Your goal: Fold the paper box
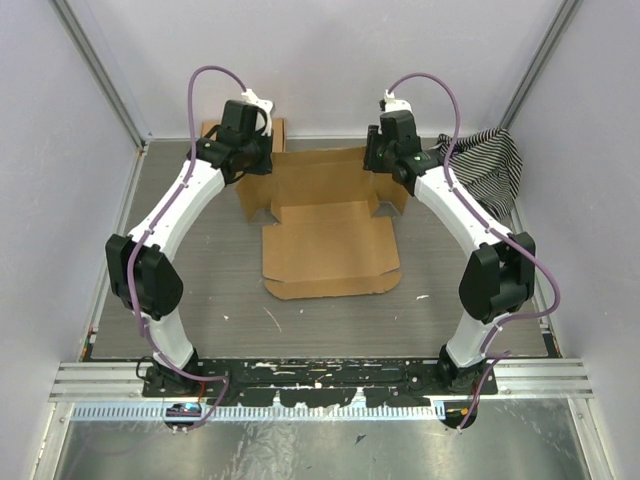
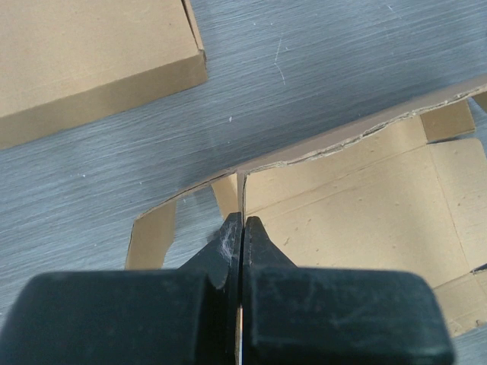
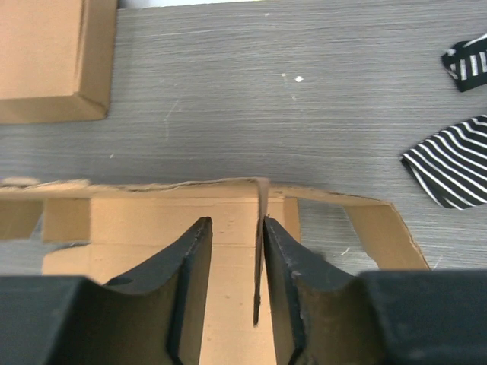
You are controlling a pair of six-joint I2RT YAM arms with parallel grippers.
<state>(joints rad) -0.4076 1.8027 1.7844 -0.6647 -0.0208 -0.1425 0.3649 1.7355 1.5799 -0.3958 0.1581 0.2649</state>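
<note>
The paper box is a brown die-cut cardboard sheet lying mostly flat in the middle of the table, its back side flaps raised. My left gripper is at its back left corner. In the left wrist view the left gripper is shut on a thin upright flap of the paper box. My right gripper is at the back right corner. There the right gripper stands open, with an upright flap between its fingers, close against the right finger.
A second, folded cardboard box sits at the back left by the wall, also visible from the left wrist and the right wrist. A black-and-white striped cloth lies at the back right.
</note>
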